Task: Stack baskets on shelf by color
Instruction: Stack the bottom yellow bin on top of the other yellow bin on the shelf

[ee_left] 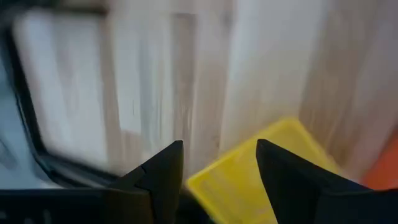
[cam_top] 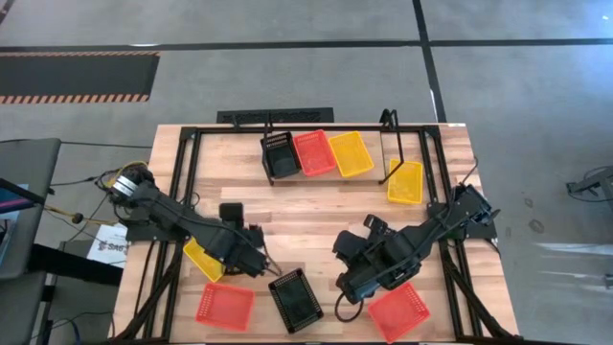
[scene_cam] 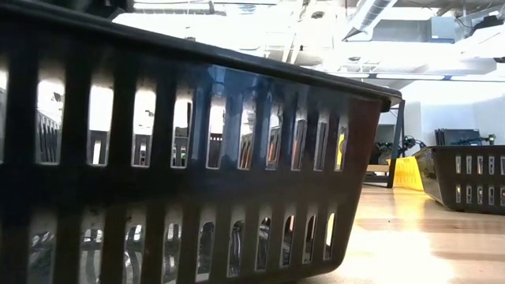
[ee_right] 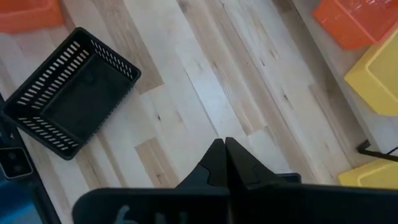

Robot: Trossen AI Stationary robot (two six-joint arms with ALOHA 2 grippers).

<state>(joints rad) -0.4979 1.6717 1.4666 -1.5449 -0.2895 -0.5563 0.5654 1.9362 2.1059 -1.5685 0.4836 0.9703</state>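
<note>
While left gripper hovers, yellow basket on table below parted jaws

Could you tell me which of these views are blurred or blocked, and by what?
Left wrist view: motion-smeared, with only the open left gripper and a yellow basket readable. Low view: a black basket fills the frame, backlit by bright ceiling light. High and right wrist views: sharp and evenly lit.
</note>
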